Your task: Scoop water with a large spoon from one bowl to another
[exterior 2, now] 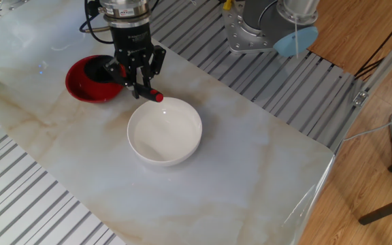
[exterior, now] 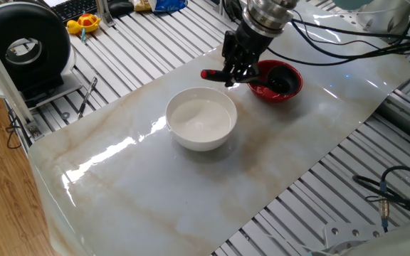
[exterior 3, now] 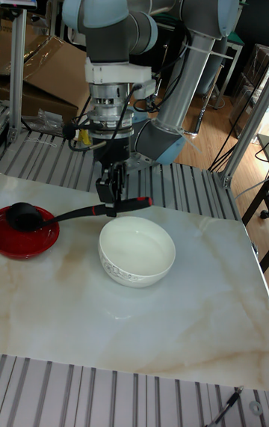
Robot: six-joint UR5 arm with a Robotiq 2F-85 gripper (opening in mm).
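My gripper (exterior: 233,74) (exterior 2: 139,84) (exterior 3: 110,205) is shut on the handle of the large spoon (exterior 3: 75,213), a black ladle with a red tip (exterior: 207,74) (exterior 2: 156,97). Its round scoop (exterior 3: 22,216) (exterior: 276,85) sits inside the small red bowl (exterior: 290,82) (exterior 2: 80,82) (exterior 3: 15,244). The big white bowl (exterior: 201,119) (exterior 2: 165,131) (exterior 3: 137,252) stands beside it, under the handle's red end. The water in the white bowl shows only as a faint sheen, and any in the red bowl cannot be made out.
Both bowls rest on a glossy marble-look sheet (exterior: 191,185) over a slatted metal table (exterior 2: 264,88). A black round device (exterior: 23,50), a keyboard and a yellow toy (exterior: 82,25) lie at the far left. Cables (exterior: 397,192) trail at the right.
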